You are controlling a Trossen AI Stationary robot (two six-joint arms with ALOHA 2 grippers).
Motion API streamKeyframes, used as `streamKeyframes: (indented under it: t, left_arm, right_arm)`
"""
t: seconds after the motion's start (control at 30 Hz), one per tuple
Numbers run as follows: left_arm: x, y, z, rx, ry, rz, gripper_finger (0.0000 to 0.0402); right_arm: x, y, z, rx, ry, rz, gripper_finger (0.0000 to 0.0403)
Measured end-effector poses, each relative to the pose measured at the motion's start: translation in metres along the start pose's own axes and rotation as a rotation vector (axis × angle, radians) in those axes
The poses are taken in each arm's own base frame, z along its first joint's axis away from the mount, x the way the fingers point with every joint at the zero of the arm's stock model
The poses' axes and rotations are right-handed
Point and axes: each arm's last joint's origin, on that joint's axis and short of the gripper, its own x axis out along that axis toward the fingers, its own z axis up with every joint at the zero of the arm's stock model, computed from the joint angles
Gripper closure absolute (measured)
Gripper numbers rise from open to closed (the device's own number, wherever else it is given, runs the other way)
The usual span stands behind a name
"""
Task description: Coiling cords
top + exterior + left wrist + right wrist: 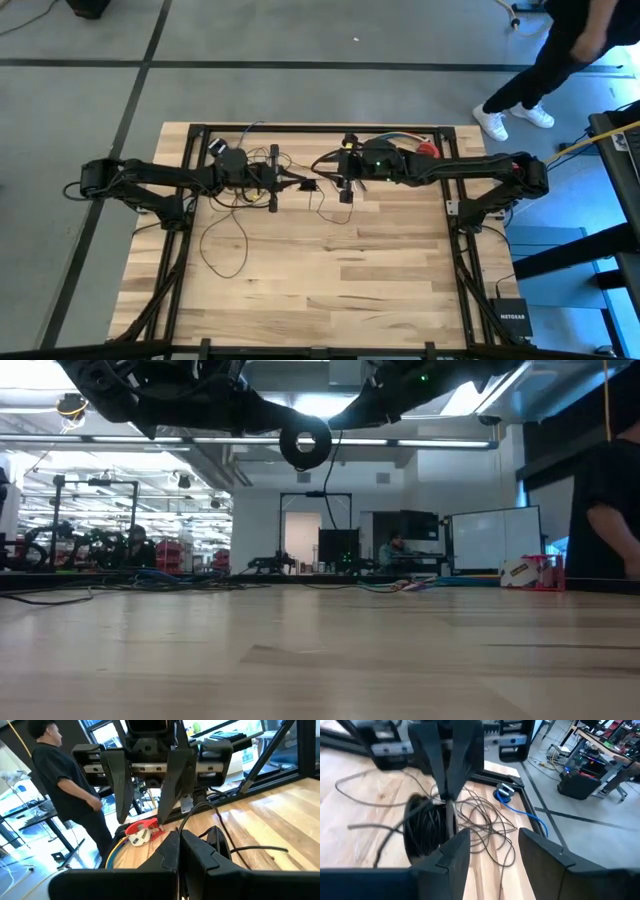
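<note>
Dark fingers of the left gripper (305, 184) are pressed together on a coiled bunch of the cords (426, 829), a thin dark brown-black wire, held above the pale wooden table (330, 280) near its far edge; the pinch itself is half hidden by the fingers. Facing it, the right gripper (335, 181) stands with fingers apart, the coil just ahead of them, not touching. Loose loops trail over the table toward its left edge. A person (70, 785) stands beyond the far right corner.

thin dark cords (225, 235), partly coiled, loops sprawling
</note>
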Motion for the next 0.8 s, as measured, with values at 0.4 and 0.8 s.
streamKeyframes:
  t: [0.4, 0.8]
  left_arm:
    - [0.0, 0.0, 0.003, -0.005, -0.018, 0.039, 0.04]
    - [0.001, -0.003, 0.01, 0.007, -0.076, 0.038, 0.04]
  right_arm:
    - [0.003, 0.003, -0.001, 0.049, -0.027, 0.092, 0.023]
    - [0.017, 0.004, -0.001, 0.022, -0.055, 0.114, 0.0269]
